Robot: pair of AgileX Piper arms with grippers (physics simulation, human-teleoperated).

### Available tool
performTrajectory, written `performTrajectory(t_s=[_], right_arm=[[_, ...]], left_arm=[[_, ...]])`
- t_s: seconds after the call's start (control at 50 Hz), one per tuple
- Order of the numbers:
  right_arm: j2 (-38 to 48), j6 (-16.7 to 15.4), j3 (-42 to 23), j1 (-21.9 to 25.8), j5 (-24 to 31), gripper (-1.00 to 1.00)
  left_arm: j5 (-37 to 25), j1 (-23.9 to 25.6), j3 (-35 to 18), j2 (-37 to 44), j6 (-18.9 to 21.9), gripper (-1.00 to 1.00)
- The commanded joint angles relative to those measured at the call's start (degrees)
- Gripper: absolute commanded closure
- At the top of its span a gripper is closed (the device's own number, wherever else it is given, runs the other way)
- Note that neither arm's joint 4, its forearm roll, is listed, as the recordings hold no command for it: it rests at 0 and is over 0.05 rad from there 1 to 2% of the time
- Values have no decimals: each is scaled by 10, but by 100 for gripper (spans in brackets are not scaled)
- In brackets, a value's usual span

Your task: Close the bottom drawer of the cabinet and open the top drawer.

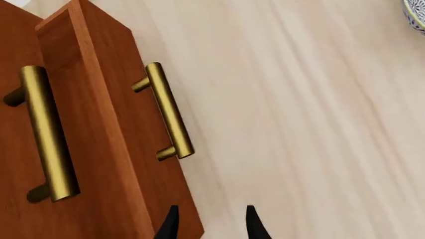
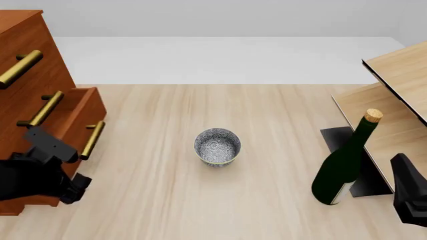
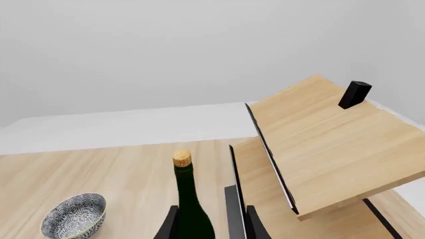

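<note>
The reddish-brown cabinet (image 2: 17, 17) stands at the table's left edge. Its top drawer (image 2: 40, 75) looks flush, brass handle (image 2: 20, 69) showing. The bottom drawer (image 2: 80, 115) is pulled out, and its handle (image 2: 92, 140) faces the table. In the left wrist view that bottom drawer (image 1: 143, 149) juts past the middle drawer's handle (image 1: 48, 132). My left gripper (image 2: 75, 189) hovers open just in front of the bottom drawer's near corner, holding nothing, with one fingertip (image 1: 171, 224) overlapping the drawer's front. My right gripper (image 2: 400, 165) is open at the near right, holding nothing.
A patterned bowl (image 2: 217, 146) sits mid-table. A dark green corked bottle (image 2: 343, 165) stands just left of my right gripper and lines up between its fingertips (image 3: 252, 224) in the right wrist view. A pale wooden shelf unit (image 2: 393, 95) lies tipped at the far right.
</note>
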State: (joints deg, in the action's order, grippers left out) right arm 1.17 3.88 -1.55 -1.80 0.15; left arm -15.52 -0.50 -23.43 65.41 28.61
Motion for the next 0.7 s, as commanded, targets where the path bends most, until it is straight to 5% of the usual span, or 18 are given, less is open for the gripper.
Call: performTrajectory(t_s=[0.02,0.38,0.42,0.7], right_arm=[[-2,2,-1,0,3,-100],[-1,2,-1,1,1,-100],[0,2,-1,0,1,-100],[2,3,-1,0,-1,-100]], left_arm=[[10,-47,22,-27,59,-100],[25,-101,40,-59,112,-100],[37,-127,56,-78,141,-100],[53,-160,66,-85,162,-100]])
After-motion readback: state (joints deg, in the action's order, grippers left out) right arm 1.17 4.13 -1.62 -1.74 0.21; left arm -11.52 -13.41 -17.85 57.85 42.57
